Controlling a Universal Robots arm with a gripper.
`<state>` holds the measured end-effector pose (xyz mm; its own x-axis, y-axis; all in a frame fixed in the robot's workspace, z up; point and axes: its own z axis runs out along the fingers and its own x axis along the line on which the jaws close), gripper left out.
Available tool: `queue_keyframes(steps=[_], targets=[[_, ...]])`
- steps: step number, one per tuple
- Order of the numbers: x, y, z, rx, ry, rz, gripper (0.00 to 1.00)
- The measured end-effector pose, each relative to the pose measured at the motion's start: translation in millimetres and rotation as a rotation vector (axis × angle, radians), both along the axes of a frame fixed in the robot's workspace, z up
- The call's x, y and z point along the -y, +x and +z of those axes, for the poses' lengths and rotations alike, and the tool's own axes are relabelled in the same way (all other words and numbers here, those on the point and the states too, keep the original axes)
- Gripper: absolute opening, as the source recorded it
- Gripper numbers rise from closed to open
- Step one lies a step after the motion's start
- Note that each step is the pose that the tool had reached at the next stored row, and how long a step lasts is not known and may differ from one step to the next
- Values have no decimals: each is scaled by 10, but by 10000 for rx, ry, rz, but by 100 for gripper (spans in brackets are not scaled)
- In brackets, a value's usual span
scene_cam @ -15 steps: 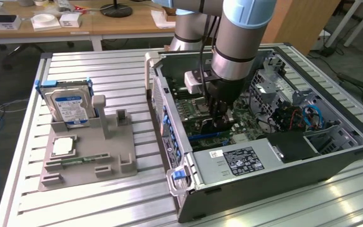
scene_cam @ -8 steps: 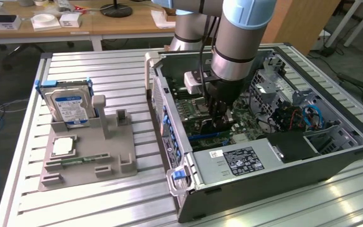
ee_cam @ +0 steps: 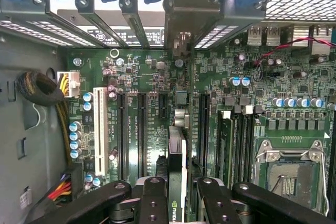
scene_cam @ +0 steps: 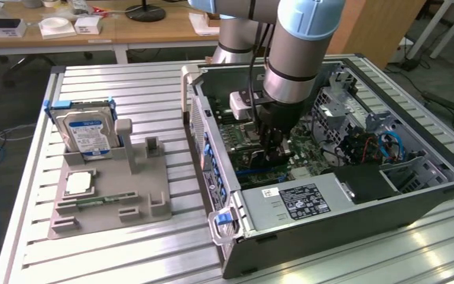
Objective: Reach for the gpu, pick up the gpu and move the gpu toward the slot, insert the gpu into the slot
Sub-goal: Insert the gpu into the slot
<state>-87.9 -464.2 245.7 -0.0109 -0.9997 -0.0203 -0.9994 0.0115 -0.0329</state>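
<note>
Exterior view: arm upright inside case, fingers (ee_cam: pixel 176 192) clamping gpu (ee_cam: pixel 176 156) over motherboard (ee_cam: pixel 142 77)

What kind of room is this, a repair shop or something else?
Probably a robotics lab or workshop: a robot arm reaches into an open computer case on a slatted metal table, with a hard drive on a stand nearby.

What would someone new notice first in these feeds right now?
The arm plunging into the open computer case on the slatted table, its gripper low over the green motherboard. In the wrist view the gpu stands edge-on between the fingers, above the long black slots. The blue-labelled hard drive stands in the grey holder at the exterior view's left.
</note>
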Motion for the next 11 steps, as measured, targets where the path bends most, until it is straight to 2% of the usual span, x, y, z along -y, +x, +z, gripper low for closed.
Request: queue_keyframes(steps=[4, 11], targets=[[0, 1, -1, -22, 2, -1, 26], [-1, 1, -18, -23, 7, 0, 26]])
